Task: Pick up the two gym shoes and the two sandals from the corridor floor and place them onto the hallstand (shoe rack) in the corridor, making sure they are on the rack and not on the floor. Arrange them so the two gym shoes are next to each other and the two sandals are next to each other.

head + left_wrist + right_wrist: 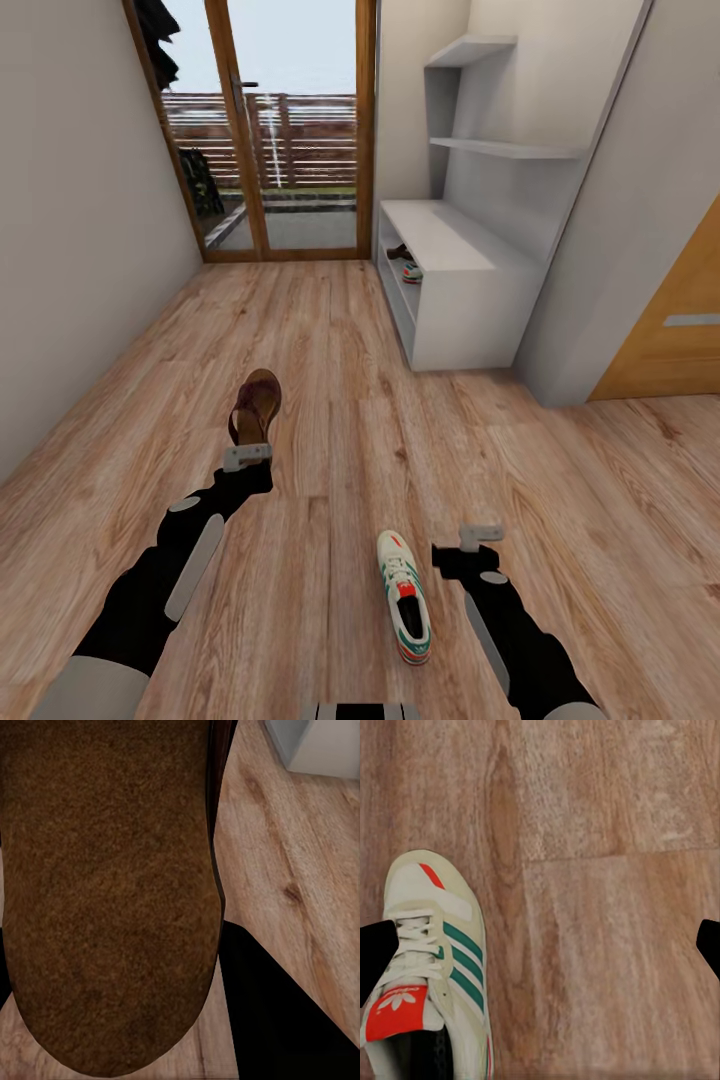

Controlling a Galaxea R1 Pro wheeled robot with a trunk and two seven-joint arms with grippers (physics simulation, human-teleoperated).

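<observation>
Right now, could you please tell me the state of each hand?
Left hand: closed on a sandal, held up.
Right hand: open, empty, beside the gym shoe on the floor.

Both arms reach forward and down from the trunk. The left gripper (249, 452), at the end of the extended black forearm, is closed on a sandal (256, 405), which stands up from its fingers. The right gripper (481, 533) hangs lower and nearer the trunk, fingers spread wide, holding nothing.
</observation>
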